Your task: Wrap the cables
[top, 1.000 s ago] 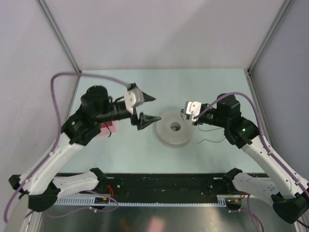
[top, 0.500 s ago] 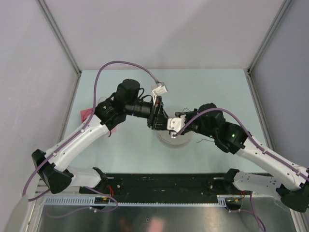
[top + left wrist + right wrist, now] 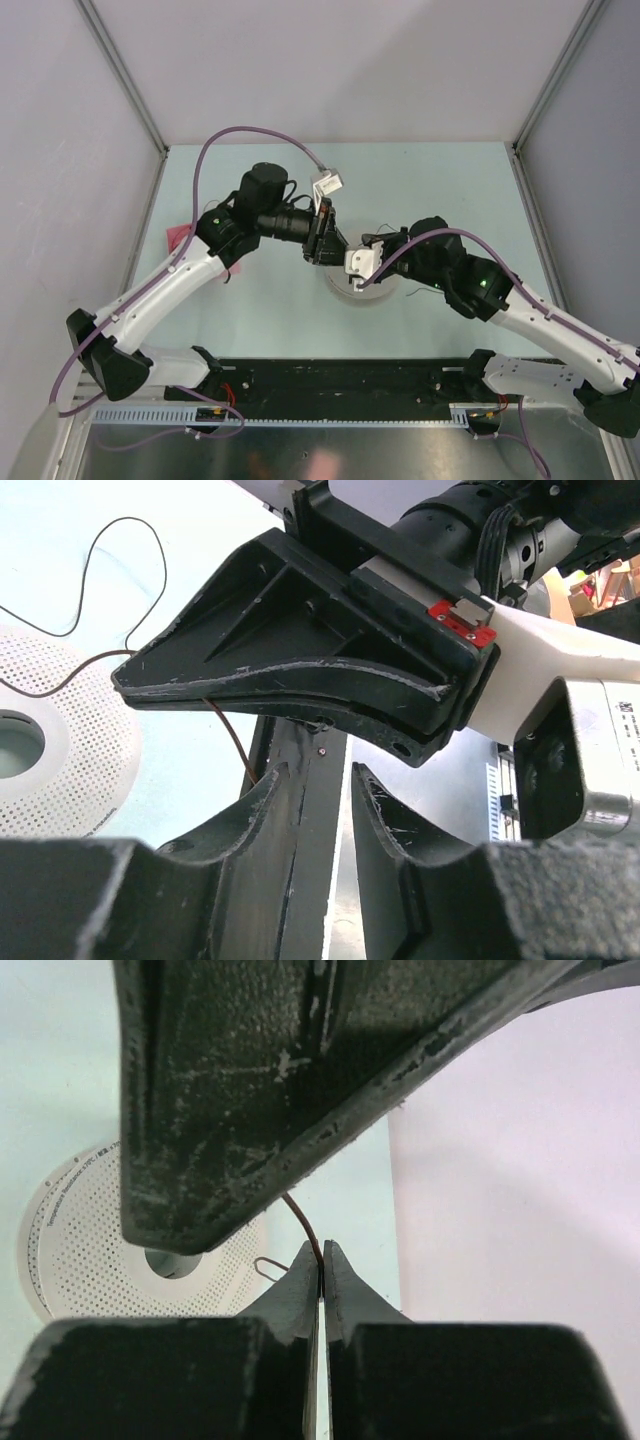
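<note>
Right tool (image 3: 320, 1262): the jaws are pressed fully together. A dark red strand of the cables (image 3: 304, 1222) is pinched at the very tips and rises behind a finger of the other tool.

Left tool (image 3: 325, 780): the jaws are held a narrow slit apart, and nothing is seen between them. The strand runs down to the outer edge of one finger; whether it touches there cannot be told.

Change: a second earlier the left tool is shown wide open at the left of the bench (image 3: 450, 180), with the right tool to the right of the spool (image 3: 80, 750). Both are now brought together above the spool, almost touching, and the left jaws are narrowed. Over the last half second the arms are hardly shifted.

Meaning, as judged: a hand-over or second grip is being set up so the strand can be drawn taut. The wrapping itself is taken as barely begun. No turn is seen round the spool, and a slack loop lies on the bench beyond it.

Room: between the two tools almost none is left, so any swing risks finger on finger. Bare bench is seen behind and to the right of the spool. The space is closed by the back wall (image 3: 330, 70) and the side panels. A pink scrap (image 3: 178, 237) lies at the left edge, well apart. The purple hose (image 3: 215, 140) arches high over the left arm, clear of the strand.
</note>
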Robot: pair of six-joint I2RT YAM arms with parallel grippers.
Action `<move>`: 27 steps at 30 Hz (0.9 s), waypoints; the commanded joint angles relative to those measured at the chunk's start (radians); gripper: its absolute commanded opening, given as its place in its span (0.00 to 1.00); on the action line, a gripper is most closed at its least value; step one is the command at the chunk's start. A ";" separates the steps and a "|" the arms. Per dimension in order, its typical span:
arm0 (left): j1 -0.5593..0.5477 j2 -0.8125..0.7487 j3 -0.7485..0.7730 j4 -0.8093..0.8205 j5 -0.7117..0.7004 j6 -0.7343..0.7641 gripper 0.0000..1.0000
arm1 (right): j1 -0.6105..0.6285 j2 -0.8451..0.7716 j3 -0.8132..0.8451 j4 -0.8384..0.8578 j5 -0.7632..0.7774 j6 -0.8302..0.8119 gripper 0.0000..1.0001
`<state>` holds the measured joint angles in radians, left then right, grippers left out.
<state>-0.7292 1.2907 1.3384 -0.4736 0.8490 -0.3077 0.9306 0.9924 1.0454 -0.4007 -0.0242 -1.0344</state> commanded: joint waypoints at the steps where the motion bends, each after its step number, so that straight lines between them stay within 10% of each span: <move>1: 0.008 0.006 0.000 0.026 -0.003 -0.017 0.37 | 0.012 -0.024 0.018 0.004 -0.003 -0.014 0.00; 27: 0.075 -0.011 -0.017 0.013 0.059 -0.018 0.45 | 0.030 -0.016 0.018 -0.012 0.007 -0.020 0.00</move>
<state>-0.6170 1.2800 1.3273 -0.4740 0.9012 -0.3153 0.9527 0.9806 1.0454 -0.4370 -0.0235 -1.0428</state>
